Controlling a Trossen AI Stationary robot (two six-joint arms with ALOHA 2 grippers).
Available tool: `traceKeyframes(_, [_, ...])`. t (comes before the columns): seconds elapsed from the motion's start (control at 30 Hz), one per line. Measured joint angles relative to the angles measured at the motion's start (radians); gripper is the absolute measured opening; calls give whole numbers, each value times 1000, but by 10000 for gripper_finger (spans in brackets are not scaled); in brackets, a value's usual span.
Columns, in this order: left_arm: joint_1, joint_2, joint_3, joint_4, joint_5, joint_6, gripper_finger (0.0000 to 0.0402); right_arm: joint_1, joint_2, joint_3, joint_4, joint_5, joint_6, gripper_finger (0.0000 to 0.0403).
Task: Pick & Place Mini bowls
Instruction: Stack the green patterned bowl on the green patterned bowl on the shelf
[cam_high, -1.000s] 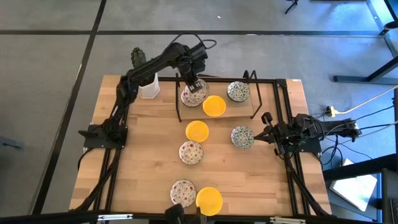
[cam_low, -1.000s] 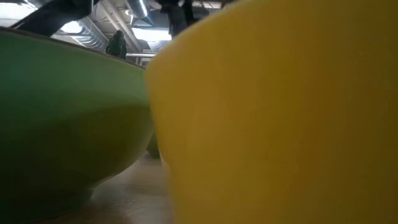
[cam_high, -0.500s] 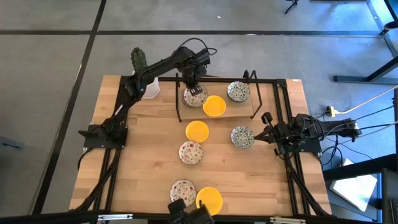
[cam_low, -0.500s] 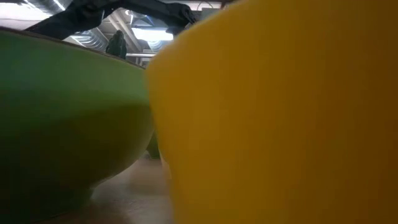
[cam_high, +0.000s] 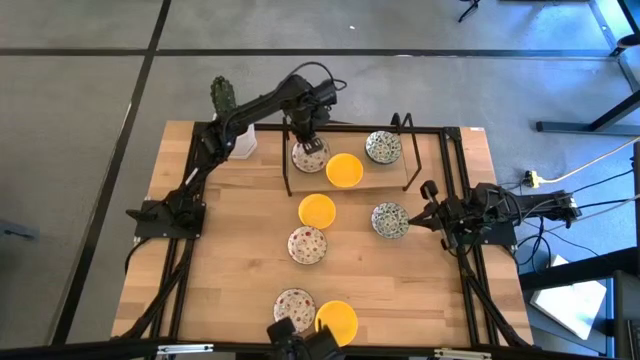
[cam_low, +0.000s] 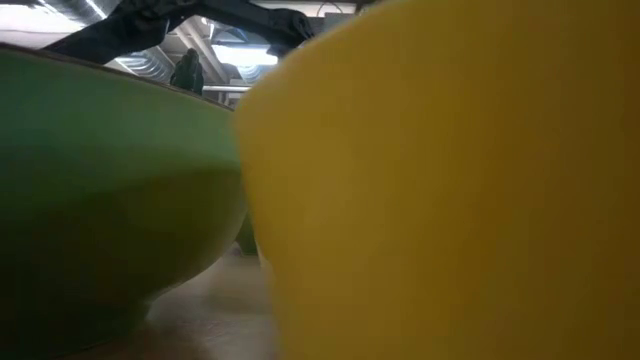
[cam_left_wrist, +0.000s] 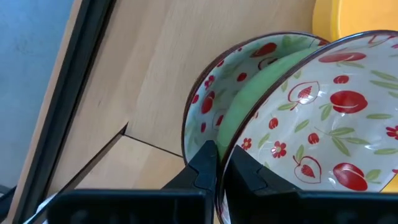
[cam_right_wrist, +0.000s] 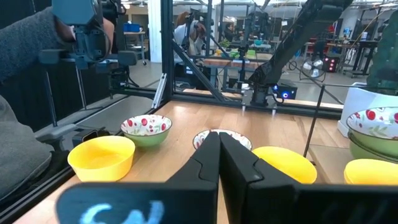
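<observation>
While the low view is filled by the walls of just two bowls, a yellow bowl (cam_low: 450, 190) and a green-sided bowl (cam_low: 110, 190), pressed close to the lens, the high view gives the whole lot.

Item, nearest edge of the surface (cam_high: 230, 290): one red-speckled bowl (cam_high: 294, 305) and one yellow bowl (cam_high: 337, 320), side by side.

Item, middle: a second red-speckled bowl (cam_high: 307, 244), a yellow one (cam_high: 317, 210) just beyond it, and a green-grey patterned bowl (cam_high: 389, 219) off to the right. My right hand (cam_high: 428, 190) waits just beside that patterned bowl, clenched on nothing.

Item, far end, on the board (cam_high: 385, 176) inside the dark wire rack (cam_high: 405, 135): a yellow bowl (cam_high: 344, 170), another green-grey bowl (cam_high: 383, 146), and a red-speckled bowl (cam_high: 309, 155).

Item, my left hand (cam_left_wrist: 217, 174): clenched on the rim of a speckled bowl (cam_left_wrist: 323, 130). Only the wrist view shows that this bowl is tilted, its mouth turned partly sideways, leaning into a second red-speckled bowl (cam_left_wrist: 230, 81) under it. From above the pair reads as one.

Item, far left corner: a white pot (cam_high: 241, 140) with a cactus (cam_high: 221, 95).
</observation>
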Motion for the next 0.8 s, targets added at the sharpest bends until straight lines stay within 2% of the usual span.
traceKeyframes(0.47, [14,70,5,-1,16,25,13,0,0,0,1,-17,-5,6])
traceKeyframes(0.8, [0,53,0,-3,-5,18,66,0,0,0,1,-17,1,6])
